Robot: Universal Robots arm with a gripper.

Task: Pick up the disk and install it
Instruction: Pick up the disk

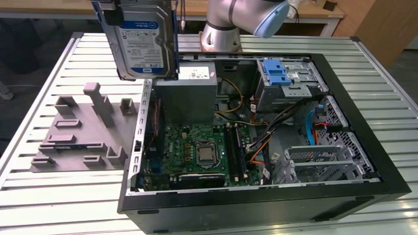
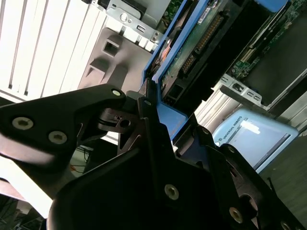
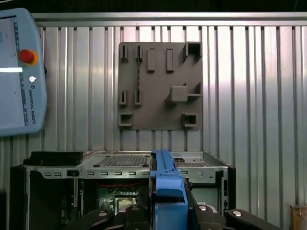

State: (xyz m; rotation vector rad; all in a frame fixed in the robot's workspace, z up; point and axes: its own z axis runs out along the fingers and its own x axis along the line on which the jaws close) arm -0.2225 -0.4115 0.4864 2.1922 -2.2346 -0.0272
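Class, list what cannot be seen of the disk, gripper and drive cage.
Exterior view: the disk, upper end cut off by the top edge.
First wrist view: the gripper, cut off by the bottom edge.
Exterior view: drive cage, inside partly hidden by its own metal walls.

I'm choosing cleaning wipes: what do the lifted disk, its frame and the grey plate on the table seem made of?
The disk: bare silver metal by its sheen, with a glossy paper-like label. Its frame: smooth moulded plastic, evenly blue throughout. The grey plate: matt, dull, with blocky raised shapes, probably plastic, though painted metal cannot be ruled out.
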